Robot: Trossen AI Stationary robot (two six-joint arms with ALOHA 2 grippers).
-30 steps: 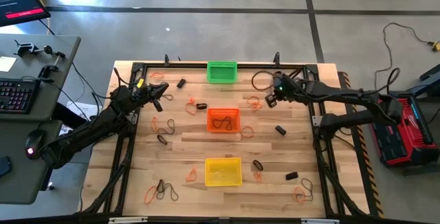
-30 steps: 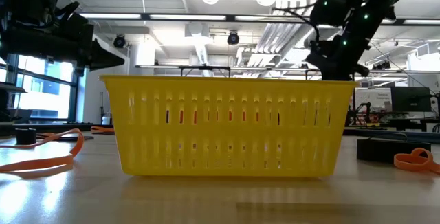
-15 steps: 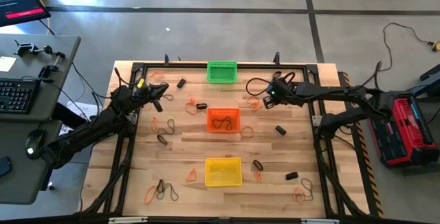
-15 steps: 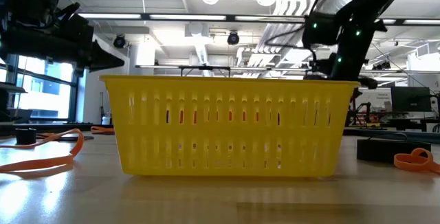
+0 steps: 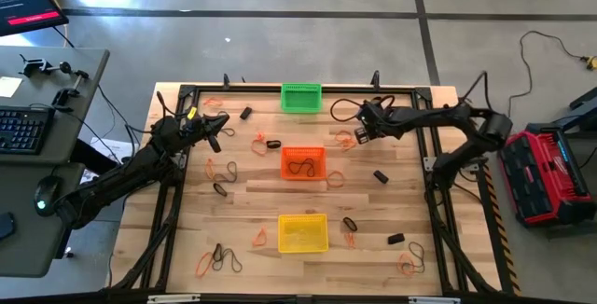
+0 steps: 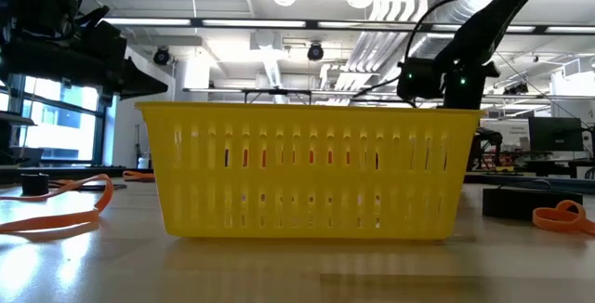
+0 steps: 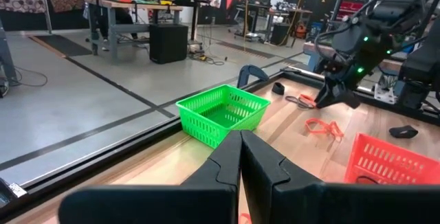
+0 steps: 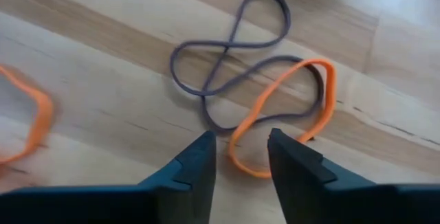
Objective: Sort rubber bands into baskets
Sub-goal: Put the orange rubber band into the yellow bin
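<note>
Three mesh baskets stood in a row down the middle of the wooden desk (image 5: pixel 252 206): a green basket (image 5: pixel 300 97) at the far edge, an orange basket (image 5: pixel 303 163) mid-desk with a dark band lying in it, and a yellow basket (image 5: pixel 303 232) nearest the front. Rubber bands lay scattered around them, thin orange loops, thin dark loops and short thick black ones. The right gripper (image 8: pixel 240 157) hung low beside the green basket with its fingers parted and empty, directly over an orange band (image 8: pixel 285 110) overlapping a dark twisted band (image 8: pixel 230 73). The left gripper (image 7: pixel 240 157) waited at the desk's left side, fingers pressed together, holding nothing.
</note>
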